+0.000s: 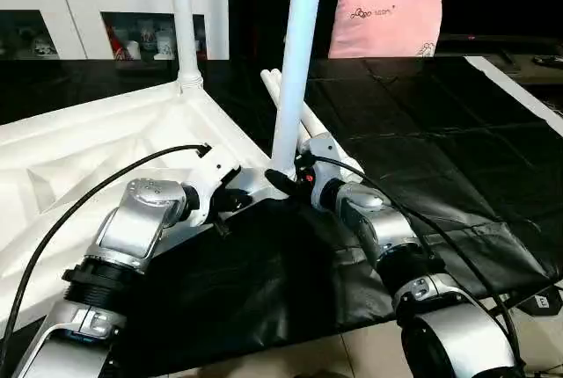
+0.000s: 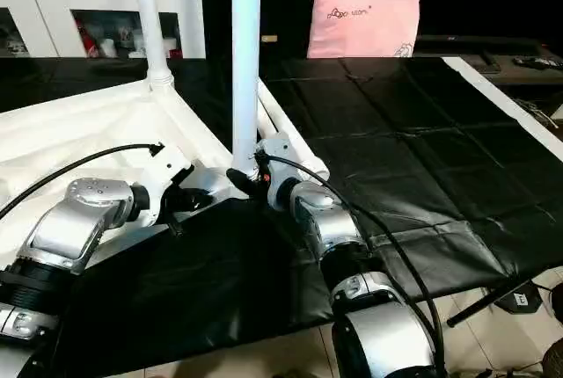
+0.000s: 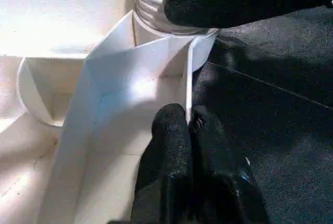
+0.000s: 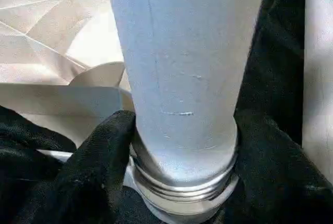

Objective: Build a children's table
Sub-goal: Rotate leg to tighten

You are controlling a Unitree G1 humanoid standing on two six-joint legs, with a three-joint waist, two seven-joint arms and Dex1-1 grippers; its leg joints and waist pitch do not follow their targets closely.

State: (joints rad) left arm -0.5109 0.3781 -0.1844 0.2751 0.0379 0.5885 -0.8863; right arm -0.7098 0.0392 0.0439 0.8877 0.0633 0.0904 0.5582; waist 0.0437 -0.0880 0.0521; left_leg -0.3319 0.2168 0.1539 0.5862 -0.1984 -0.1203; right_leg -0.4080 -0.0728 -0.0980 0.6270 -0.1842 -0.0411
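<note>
The white tabletop [image 1: 79, 158] lies upside down on a black mat, ribbed side up. One white leg [image 1: 182, 18] stands in its far corner socket. A second leg [image 1: 296, 61] stands upright at the near corner socket. My right gripper [image 1: 286, 180] is shut around the base of this second leg, and the right wrist view shows black fingers [image 4: 99, 166] on both sides of its threaded foot [image 4: 182, 151]. My left gripper [image 3: 188, 122] is shut on the tabletop's thin rim wall [image 3: 188, 78] just beside that socket. Two spare legs [image 1: 310, 119] lie on the mat behind the upright one.
A black mat [image 1: 422, 132] covers a raised table to the right and front. A pink cushion [image 1: 384, 25] leans at the back, and a white glass-doored cabinet [image 1: 79, 9] stands at the back left. Black cables run along both forearms.
</note>
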